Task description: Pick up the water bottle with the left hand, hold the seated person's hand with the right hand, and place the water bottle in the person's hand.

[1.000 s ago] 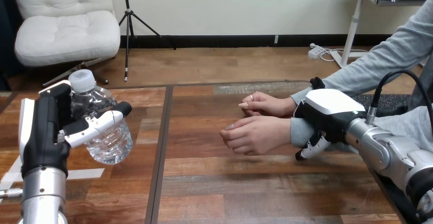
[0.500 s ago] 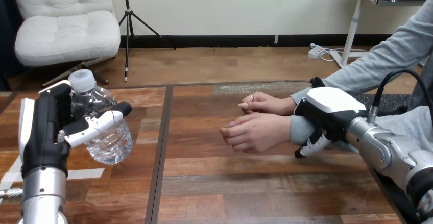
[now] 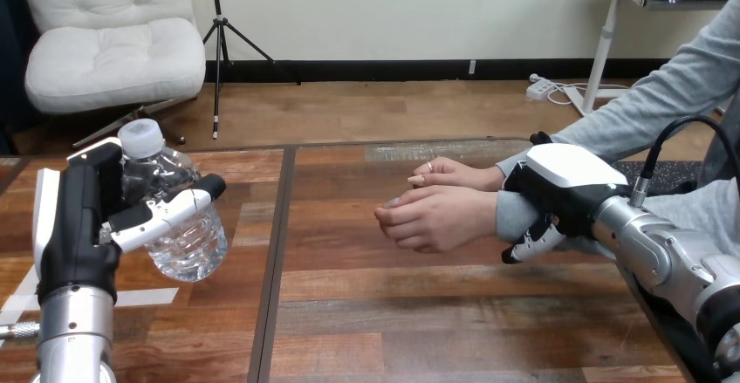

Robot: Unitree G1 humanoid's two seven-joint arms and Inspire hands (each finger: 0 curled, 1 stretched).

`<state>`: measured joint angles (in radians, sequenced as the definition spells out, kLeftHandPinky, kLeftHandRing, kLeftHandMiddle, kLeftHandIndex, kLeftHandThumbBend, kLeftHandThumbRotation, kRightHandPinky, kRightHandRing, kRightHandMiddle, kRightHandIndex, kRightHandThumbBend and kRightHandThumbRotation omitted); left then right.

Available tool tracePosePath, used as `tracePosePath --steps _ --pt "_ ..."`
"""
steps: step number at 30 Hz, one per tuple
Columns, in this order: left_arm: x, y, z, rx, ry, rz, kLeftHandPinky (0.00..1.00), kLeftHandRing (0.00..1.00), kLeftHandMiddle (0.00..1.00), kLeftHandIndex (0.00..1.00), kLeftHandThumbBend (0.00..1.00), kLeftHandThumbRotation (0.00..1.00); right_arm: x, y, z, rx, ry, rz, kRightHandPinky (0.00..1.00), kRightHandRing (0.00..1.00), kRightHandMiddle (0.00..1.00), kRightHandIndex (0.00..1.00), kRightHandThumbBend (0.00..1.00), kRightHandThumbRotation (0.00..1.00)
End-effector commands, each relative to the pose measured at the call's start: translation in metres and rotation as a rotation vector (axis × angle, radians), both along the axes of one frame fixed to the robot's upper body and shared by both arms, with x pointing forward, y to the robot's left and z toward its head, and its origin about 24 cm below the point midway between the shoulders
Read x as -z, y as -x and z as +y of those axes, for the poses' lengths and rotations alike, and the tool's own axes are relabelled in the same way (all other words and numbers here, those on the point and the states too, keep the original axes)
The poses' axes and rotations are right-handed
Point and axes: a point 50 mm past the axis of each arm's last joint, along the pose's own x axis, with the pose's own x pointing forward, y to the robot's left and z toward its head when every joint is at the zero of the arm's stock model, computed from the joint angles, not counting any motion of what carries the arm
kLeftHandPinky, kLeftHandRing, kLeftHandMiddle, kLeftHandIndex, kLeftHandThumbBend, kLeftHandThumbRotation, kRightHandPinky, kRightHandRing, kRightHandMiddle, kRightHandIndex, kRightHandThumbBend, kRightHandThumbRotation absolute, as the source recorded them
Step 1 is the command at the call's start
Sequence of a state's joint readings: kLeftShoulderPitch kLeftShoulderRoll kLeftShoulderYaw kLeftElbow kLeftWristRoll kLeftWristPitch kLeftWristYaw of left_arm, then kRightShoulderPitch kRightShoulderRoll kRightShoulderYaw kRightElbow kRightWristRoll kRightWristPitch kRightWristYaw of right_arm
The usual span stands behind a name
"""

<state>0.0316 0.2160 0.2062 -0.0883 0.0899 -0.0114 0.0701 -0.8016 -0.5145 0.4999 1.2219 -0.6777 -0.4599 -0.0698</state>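
Note:
A clear water bottle (image 3: 173,217) with a white cap hangs tilted above the table's left side. My left hand (image 3: 83,217) is shut on it, thumb across its front. At the right, the person's nearer hand (image 3: 432,217) is lifted a little above the table, fingers loosely curled. My right hand (image 3: 558,191) grips that arm at the wrist over the grey sleeve, its fingers curled under. The person's farther hand (image 3: 454,175) rests just behind the nearer one.
A dark seam (image 3: 277,252) runs down the wooden table (image 3: 419,313) between the bottle and the person's hands. White tape (image 3: 131,297) marks the table at the front left.
My right hand has lifted the person's wrist slightly, so the nearer hand is a little higher. The left hand and bottle have stayed still.

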Motion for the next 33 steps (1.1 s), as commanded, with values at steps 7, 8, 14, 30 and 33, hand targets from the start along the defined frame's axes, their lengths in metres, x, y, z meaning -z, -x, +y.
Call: tracePosePath --steps 7,8,14,30,33 --pt "-0.027 -0.010 -0.010 0.053 -0.037 -0.125 0.30 0.36 0.41 0.43 0.66 0.00 -0.051 -0.020 0.008 -0.046 -0.063 -0.189 0.20 0.25 0.31 0.31 0.70 0.00" --pt "-0.027 -0.010 -0.010 0.056 -0.034 -0.124 0.30 0.36 0.41 0.43 0.66 0.00 -0.052 -0.021 0.008 -0.047 -0.067 -0.190 0.20 0.25 0.31 0.31 0.70 0.00" --pt "-0.027 -0.012 -0.011 0.067 -0.028 -0.123 0.30 0.35 0.41 0.43 0.65 0.00 -0.056 -0.021 0.010 -0.057 -0.088 -0.197 0.18 0.23 0.30 0.31 0.70 0.00" --pt "-0.029 -0.017 -0.016 0.092 -0.012 -0.134 0.29 0.35 0.40 0.42 0.66 0.00 -0.062 -0.022 0.016 -0.081 -0.098 -0.207 0.18 0.23 0.30 0.32 0.69 0.00" --pt "-0.030 -0.018 -0.017 0.097 -0.002 -0.136 0.29 0.35 0.40 0.42 0.66 0.00 -0.062 -0.023 0.017 -0.083 -0.102 -0.207 0.18 0.24 0.31 0.33 0.68 0.00"
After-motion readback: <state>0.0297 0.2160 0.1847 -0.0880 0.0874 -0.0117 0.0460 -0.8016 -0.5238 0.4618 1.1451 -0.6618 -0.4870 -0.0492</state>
